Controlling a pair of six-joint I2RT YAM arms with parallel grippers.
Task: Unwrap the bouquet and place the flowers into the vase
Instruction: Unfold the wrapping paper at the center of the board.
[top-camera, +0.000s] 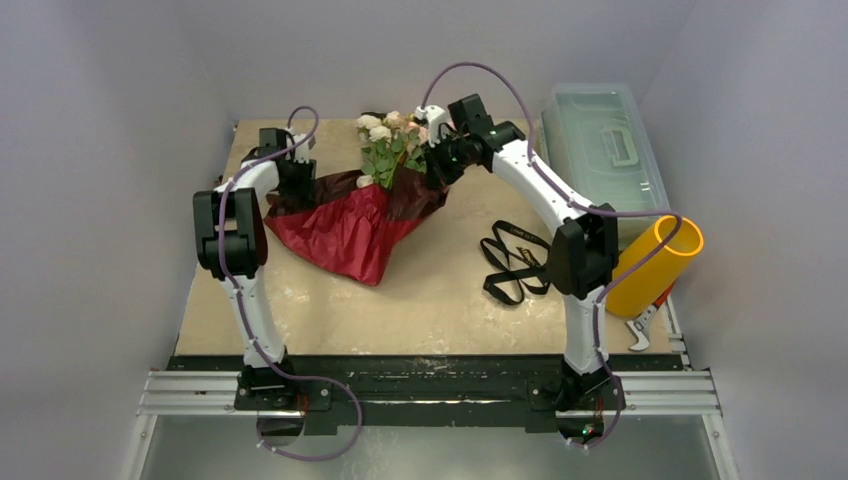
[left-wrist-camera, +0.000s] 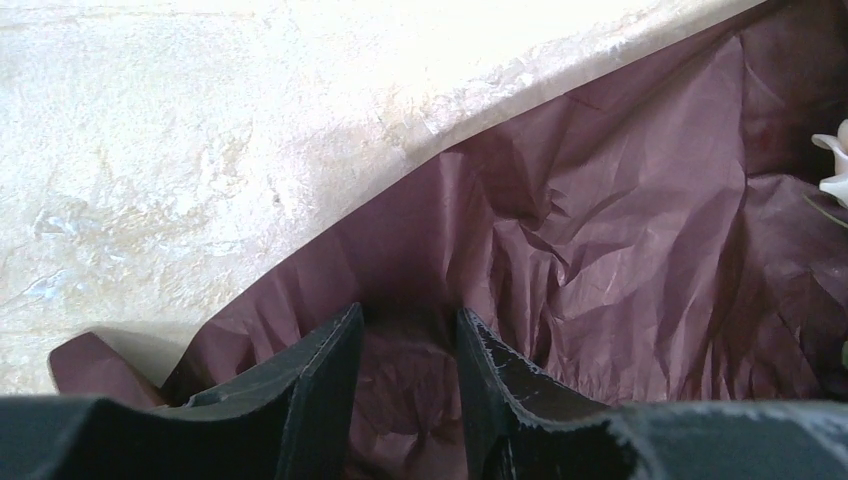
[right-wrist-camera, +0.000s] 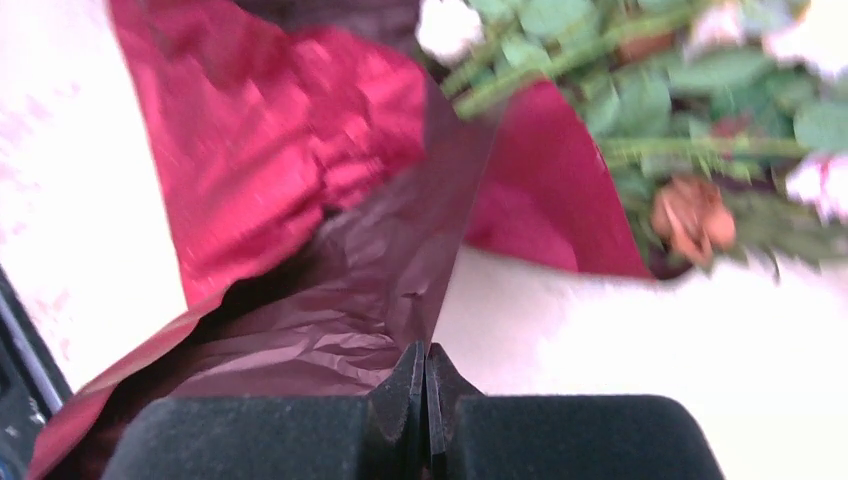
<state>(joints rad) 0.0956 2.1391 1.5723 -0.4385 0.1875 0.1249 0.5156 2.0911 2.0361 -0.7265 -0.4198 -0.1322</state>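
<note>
Cannot trace stems of flowers (top-camera: 385, 135) under maroon paper (top-camera: 340, 235) from above. Cannot see part of vase (top-camera: 650, 270) behind right arm (top-camera: 585, 255). Noted white rose (left-wrist-camera: 835, 165) clipped by right edge of left wrist view. Cannot resolve petal detail in right wrist view: blurred.

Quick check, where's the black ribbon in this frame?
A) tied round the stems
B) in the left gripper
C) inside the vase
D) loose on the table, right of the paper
D: the black ribbon lies loose on the table, to the right of the opened paper, clear of the flowers and the vase.
</note>
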